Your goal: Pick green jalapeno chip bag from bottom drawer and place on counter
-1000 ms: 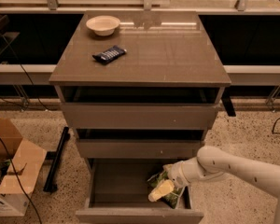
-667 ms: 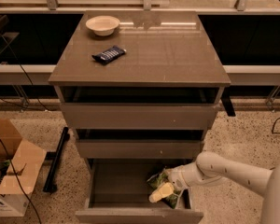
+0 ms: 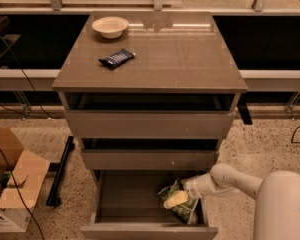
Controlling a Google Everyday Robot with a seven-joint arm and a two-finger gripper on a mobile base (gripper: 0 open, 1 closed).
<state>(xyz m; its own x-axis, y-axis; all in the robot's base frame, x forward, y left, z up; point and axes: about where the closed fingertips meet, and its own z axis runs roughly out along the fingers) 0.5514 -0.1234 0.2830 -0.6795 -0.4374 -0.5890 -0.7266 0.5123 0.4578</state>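
The green jalapeno chip bag (image 3: 185, 213) lies at the right side of the open bottom drawer (image 3: 140, 231), crinkled and partly covered. My gripper (image 3: 174, 200) is down inside the drawer, right on top of the bag, at the end of the white arm (image 3: 225, 179) reaching in from the right. The counter (image 3: 170, 54) is the glossy grey-brown top of the cabinet, above the two upper drawers, which stand slightly open.
A white bowl (image 3: 110, 26) and a small dark-blue snack bar wrapper (image 3: 117, 58) sit on the counter's back left. A cardboard box (image 3: 12, 184) and a black bar (image 3: 60, 171) lie on the floor at the left. Cables run along the floor.
The arm's elbow has swung lower and nearer at the right. The gripper stays on the bag in the drawer, but lower.
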